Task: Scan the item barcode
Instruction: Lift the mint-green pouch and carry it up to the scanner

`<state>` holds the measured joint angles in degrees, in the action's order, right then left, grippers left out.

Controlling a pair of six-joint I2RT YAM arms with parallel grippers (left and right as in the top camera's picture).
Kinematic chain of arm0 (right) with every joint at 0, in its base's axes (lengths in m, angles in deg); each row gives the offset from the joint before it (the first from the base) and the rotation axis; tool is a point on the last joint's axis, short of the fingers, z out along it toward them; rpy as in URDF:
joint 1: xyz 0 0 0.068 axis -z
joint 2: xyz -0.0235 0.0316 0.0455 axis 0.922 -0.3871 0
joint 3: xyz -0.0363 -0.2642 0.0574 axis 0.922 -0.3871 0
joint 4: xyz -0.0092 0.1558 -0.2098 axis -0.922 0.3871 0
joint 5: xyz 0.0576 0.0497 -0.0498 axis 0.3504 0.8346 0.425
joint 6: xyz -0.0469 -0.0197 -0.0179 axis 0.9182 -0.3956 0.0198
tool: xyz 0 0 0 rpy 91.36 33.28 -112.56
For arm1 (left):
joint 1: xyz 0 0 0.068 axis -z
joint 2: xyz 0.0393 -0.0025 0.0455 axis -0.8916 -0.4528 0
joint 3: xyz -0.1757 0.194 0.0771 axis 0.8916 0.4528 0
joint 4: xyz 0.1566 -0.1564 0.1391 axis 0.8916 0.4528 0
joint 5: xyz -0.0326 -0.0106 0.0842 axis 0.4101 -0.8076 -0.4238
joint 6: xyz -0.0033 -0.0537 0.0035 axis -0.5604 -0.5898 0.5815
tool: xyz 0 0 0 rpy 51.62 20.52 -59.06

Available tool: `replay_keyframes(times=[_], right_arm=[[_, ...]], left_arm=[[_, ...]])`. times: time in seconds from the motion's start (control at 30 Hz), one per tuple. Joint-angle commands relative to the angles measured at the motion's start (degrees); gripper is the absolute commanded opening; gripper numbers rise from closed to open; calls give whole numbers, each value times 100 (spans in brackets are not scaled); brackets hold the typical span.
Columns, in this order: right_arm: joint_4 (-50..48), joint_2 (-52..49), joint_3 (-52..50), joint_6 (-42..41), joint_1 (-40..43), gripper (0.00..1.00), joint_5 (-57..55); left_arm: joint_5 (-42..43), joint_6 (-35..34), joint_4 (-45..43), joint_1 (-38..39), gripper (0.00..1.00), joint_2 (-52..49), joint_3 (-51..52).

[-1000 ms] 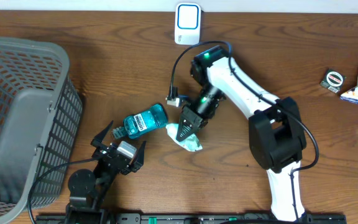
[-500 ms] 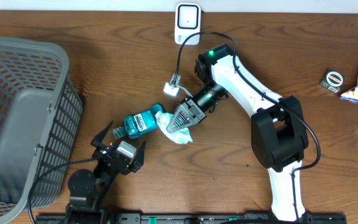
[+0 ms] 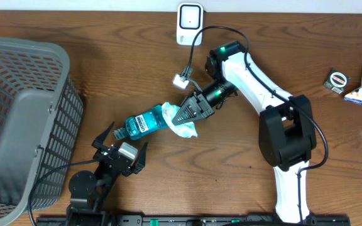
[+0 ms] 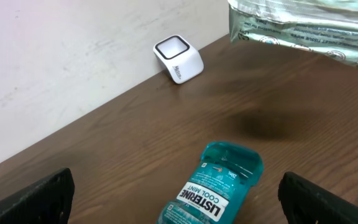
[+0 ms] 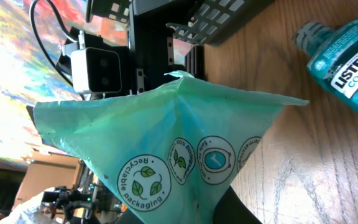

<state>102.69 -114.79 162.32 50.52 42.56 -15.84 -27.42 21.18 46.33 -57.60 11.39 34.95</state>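
Green-and-white plastic pouch [image 3: 186, 130] clamped in the right gripper [image 3: 191, 113], near the middle of the brown wooden table [image 3: 294, 56].
We see the pouch just beside the base of the teal mouthwash bottle [image 3: 144, 123], which lies flat. In the left wrist view the pouch seems raised off the wood, with a shadow below. The white box-shaped scanner [image 3: 189, 24] stands well apart at the far edge. The left gripper [image 3: 126, 137] has its fingers wide apart, holding nothing.
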Motion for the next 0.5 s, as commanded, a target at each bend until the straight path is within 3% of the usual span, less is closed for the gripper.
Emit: replay_keyframes(times=[0.0, 0.3, 0.37, 0.47], right_arm=[[0, -26, 68, 63, 26, 1, 184], [-249, -26, 83, 354, 48, 1, -549], [-634, -26, 109, -105, 46, 1, -1078], [-1641, -26, 133, -1871, 37, 1, -2214]], left_arm=[[114, 33, 114, 24, 98, 7, 151], [114, 33, 114, 24, 98, 7, 151], [114, 33, 114, 24, 98, 7, 151], [114, 33, 116, 24, 98, 7, 151]])
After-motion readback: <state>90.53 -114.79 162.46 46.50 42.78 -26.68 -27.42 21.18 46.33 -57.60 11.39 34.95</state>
